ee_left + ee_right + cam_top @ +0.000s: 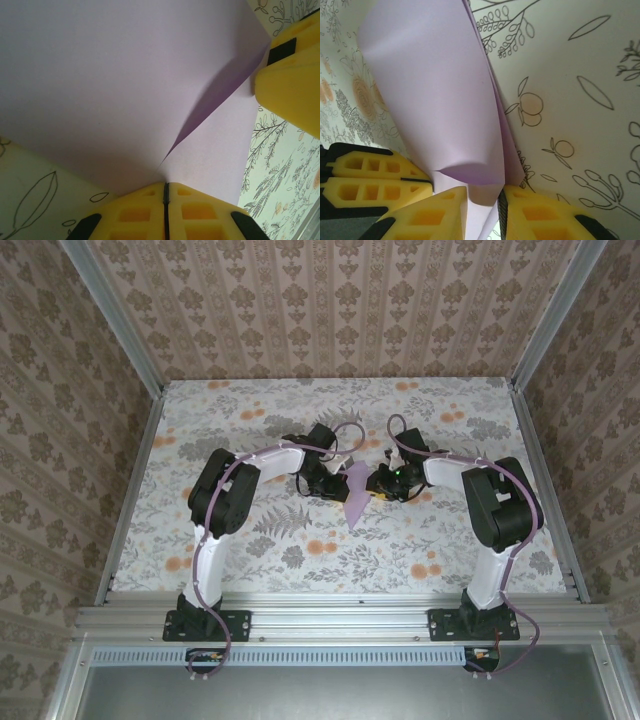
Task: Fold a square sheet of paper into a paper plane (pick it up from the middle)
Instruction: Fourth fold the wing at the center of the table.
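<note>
The square sheet of paper (pixel 357 496) is pale lilac and folded into a pointed shape, held up between my two grippers over the middle of the table. My left gripper (pixel 338 480) (pixel 166 184) is shut, its yellow pads pinched on the paper's edge where a crease runs out (pixel 125 75). My right gripper (pixel 382 480) (pixel 484 192) faces it from the other side. Its jaws stand a little apart, with loosely curled layers of the paper (pixel 435 90) passing through the gap. The right fingers (pixel 290 85) show in the left wrist view beside the sheet.
The floral tabletop (pixel 300 540) spreads around both arms. Aluminium rails (pixel 340 615) run along the near edge and sides, with patterned walls (pixel 330 300) behind. The left gripper's yellow fingers (pixel 375 175) sit close to the right jaws.
</note>
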You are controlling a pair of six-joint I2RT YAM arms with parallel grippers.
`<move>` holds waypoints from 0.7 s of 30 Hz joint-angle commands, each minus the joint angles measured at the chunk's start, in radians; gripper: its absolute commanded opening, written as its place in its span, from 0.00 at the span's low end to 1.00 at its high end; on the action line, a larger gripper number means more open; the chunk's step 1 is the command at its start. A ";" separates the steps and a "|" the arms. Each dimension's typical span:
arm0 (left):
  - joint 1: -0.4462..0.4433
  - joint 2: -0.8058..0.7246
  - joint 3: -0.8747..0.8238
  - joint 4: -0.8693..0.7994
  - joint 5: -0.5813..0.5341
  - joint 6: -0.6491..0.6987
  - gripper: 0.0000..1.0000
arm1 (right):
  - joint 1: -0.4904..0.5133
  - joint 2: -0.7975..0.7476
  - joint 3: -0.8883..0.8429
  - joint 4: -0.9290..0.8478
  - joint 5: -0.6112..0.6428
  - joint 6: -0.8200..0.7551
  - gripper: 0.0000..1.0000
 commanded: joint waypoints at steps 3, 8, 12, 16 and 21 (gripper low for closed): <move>0.008 0.047 -0.033 -0.064 -0.108 0.028 0.09 | 0.011 -0.045 -0.014 0.042 -0.049 0.032 0.24; 0.009 0.050 -0.030 -0.067 -0.108 0.029 0.09 | 0.022 -0.055 -0.029 0.052 -0.047 0.040 0.22; 0.011 0.051 -0.031 -0.065 -0.108 0.029 0.09 | 0.031 -0.065 -0.037 0.043 -0.044 0.035 0.22; 0.011 0.053 -0.031 -0.064 -0.107 0.030 0.08 | 0.035 -0.074 -0.058 0.051 -0.045 0.037 0.25; 0.011 0.053 -0.032 -0.064 -0.107 0.030 0.08 | 0.050 -0.080 -0.078 0.061 -0.038 0.046 0.25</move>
